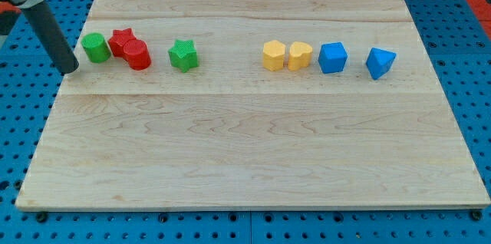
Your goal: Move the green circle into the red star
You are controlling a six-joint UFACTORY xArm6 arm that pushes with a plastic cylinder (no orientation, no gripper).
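- A wooden bench (253,152) is seen, laid on a blue perforated base (479,83).
- A dark rod (51,29) is observed entering from the view's top left corner, slanted down toward the view's right.
- My tip (70,70) is found at the bench's left edge, just to the view's left of the green circle (95,47) and slightly below it; whether the two touch cannot be told.
- No fingers are fitted to this arm, so no released or clenched state can be reported.
- The green circle is located near the bench's upper left, directly beside the red star (120,41), on its left; the two appear to be touching.
- A second red block (138,54), of rounded shape, is pressed against the red star's lower right side.
- A green star (183,54) is noted standing apart, to the view's right of the red pair.
- Two yellow blocks are recorded side by side and touching near the centre top: a yellow hexagon-like block (273,55) and a yellow heart-like block (299,55).
- A blue block (332,57) of angular shape is placed just right of the yellow pair.
- A further blue block (380,62), roughly triangular, is set apart at the far right.
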